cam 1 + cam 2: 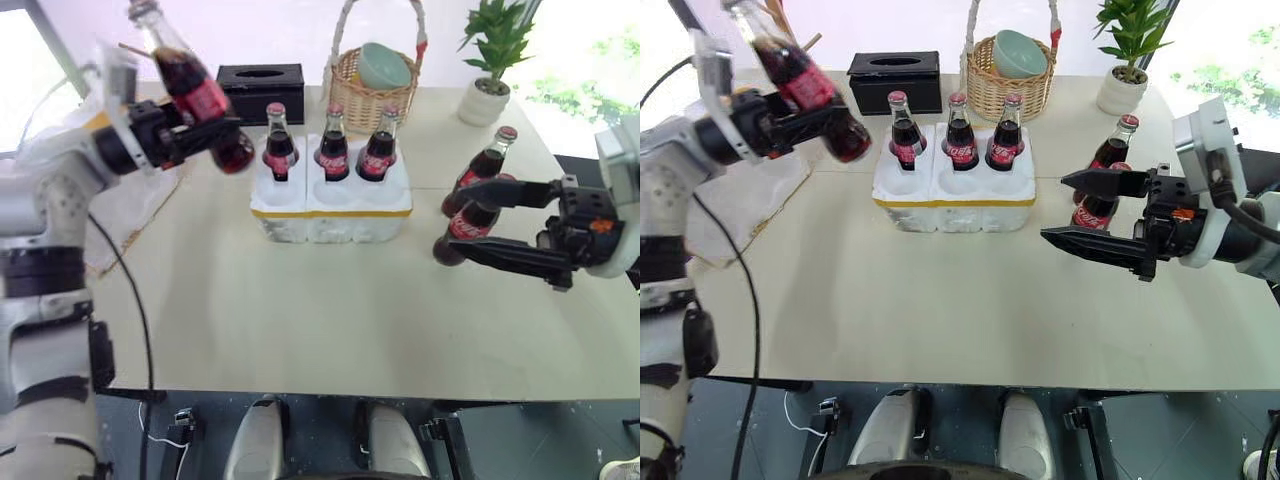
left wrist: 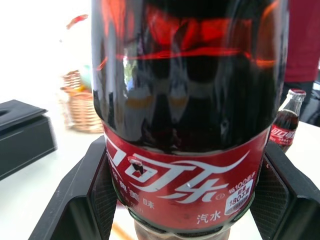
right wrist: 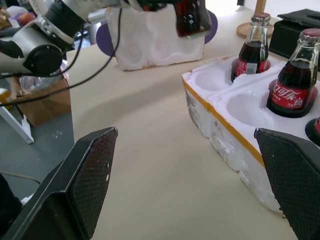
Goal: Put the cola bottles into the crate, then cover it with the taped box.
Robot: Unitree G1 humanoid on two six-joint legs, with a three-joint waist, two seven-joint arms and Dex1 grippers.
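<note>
Cola bottles (image 1: 334, 143): 3 in crate (image 1: 330, 208), 2 on table, 1 in left jaws (image 1: 213, 128); right jaws (image 1: 497, 220) wide, empty.

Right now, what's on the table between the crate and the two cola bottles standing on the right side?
Nothing: in the left eye view, bare tabletop separates the crate from the two standing bottles. The open right pincer hovers just in front of them.

Your cola bottles (image 1: 333, 150) were dark brown with red labels and white script. The crate (image 1: 330, 212) was white with a yellow rim band. You had a tan wicker basket (image 1: 368, 88), a pale green bowl (image 1: 384, 65) and a black tissue box (image 1: 260, 90).
</note>
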